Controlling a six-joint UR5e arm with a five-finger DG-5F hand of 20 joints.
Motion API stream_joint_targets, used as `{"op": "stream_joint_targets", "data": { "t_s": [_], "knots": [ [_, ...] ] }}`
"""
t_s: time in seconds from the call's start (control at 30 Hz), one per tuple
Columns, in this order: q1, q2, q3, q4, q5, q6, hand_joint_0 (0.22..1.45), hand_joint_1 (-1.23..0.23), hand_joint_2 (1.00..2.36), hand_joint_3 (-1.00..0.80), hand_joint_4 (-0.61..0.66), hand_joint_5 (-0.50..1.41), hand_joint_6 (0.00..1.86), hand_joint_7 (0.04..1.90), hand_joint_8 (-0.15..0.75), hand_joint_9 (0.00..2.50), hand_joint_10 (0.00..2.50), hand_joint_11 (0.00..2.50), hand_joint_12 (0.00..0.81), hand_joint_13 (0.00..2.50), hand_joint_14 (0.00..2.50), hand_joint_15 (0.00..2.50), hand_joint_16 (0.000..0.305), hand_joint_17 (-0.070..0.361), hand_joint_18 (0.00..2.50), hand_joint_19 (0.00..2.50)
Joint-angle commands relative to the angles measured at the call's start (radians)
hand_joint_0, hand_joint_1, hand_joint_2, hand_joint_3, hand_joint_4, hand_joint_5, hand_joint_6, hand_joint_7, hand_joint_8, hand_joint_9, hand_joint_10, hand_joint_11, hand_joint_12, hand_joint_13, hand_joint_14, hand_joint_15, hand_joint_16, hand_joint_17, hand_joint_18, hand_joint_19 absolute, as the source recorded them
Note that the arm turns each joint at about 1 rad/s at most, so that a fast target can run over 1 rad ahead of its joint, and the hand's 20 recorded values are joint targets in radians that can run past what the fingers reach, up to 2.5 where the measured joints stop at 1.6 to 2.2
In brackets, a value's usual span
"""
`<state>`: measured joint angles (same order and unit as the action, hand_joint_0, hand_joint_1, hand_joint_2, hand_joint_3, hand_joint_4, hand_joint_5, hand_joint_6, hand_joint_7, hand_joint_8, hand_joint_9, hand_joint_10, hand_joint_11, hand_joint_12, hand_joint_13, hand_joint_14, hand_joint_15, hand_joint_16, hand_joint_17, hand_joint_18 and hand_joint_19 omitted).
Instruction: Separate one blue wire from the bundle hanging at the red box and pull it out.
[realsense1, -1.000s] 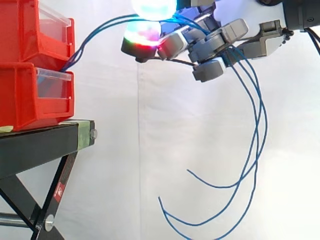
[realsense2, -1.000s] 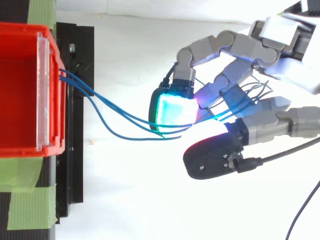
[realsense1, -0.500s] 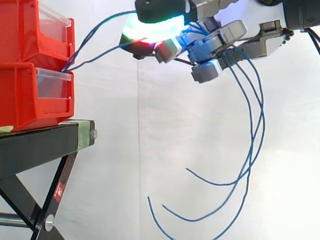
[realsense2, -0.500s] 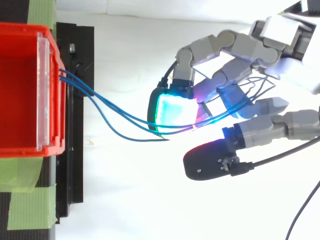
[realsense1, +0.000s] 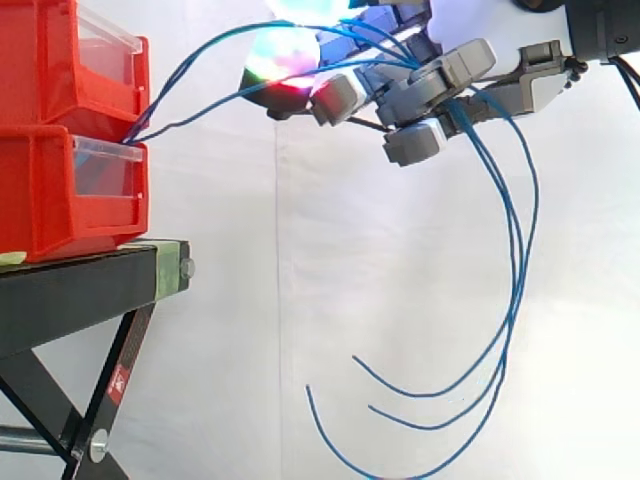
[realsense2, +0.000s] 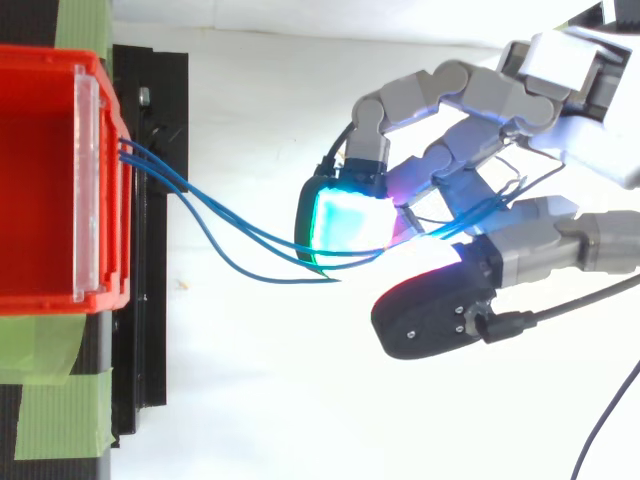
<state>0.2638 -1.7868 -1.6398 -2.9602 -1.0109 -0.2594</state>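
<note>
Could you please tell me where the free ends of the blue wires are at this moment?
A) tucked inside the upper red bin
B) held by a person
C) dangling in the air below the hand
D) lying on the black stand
C: in the side view the wires run through the hand and arc down, their ends dangling clear of the stand.

Robotics lab test rig: white curtain (realsense1: 400, 300) backdrop, red bins (realsense1: 50, 190) on black stand (realsense1: 80, 290), green tape (realsense2: 50, 410) on stand.
</note>
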Motion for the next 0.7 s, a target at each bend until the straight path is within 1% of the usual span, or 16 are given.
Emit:
{"op": "stream_joint_targets", "data": {
  "t_s": [0.0, 0.03, 0.27, 0.53, 0.6, 0.63, 0.67],
  "knots": [
    [0.0, 0.0, 0.0, 0.0, 0.0, 0.0, 0.59, -0.62, 1.01, -0.41, 0.27, -0.24, 0.83, 1.07, 0.351, 0.97, 0.01, 1.62, 0.352, 1.06, 2.22, 1.03, 0.048, 0.107, 1.02, 1.48],
    [0.0, 0.0, 0.0, 0.0, 0.0, 0.0, 0.59, -0.62, 1.01, -0.4, 0.26, -0.24, 0.83, 1.08, 0.349, 0.97, 0.01, 1.62, 0.343, 1.06, 2.21, 1.03, 0.047, 0.105, 1.02, 1.49],
    [0.0, 0.0, 0.0, 0.0, 0.0, 0.0, 0.64, -0.6, 1.02, -0.31, 0.26, -0.24, 0.83, 1.07, 0.343, 0.99, 0.01, 1.62, 0.347, 1.08, 2.19, 1.04, 0.047, 0.105, 1.04, 1.47],
    [0.0, 0.0, 0.0, -0.002, 0.0, -0.001, 0.66, -0.61, 1.02, -0.21, 0.25, -0.24, 0.84, 1.07, 0.347, 1.0, 0.0, 1.62, 0.349, 1.09, 2.18, 1.06, 0.046, 0.104, 1.04, 1.47],
    [0.0, 0.0, 0.0, 0.001, 0.0, -0.001, 0.66, -0.64, 1.03, -0.18, 0.25, -0.24, 0.84, 1.06, 0.348, 1.0, 0.0, 1.63, 0.348, 1.09, 2.18, 1.06, 0.047, 0.105, 1.04, 1.47],
    [0.0, 0.0, 0.0, 0.001, -0.002, -0.001, 0.66, -0.67, 1.03, -0.16, 0.25, -0.24, 0.84, 1.06, 0.342, 1.0, 0.0, 1.64, 0.356, 1.09, 2.17, 1.08, 0.047, 0.105, 1.04, 1.47],
    [0.0, 0.0, 0.0, 0.001, -0.002, -0.001, 0.67, -0.71, 1.03, -0.15, 0.26, -0.24, 0.84, 1.07, 0.341, 0.99, 0.0, 1.64, 0.349, 1.08, 2.16, 1.09, 0.047, 0.105, 1.04, 1.48]
  ]
}}
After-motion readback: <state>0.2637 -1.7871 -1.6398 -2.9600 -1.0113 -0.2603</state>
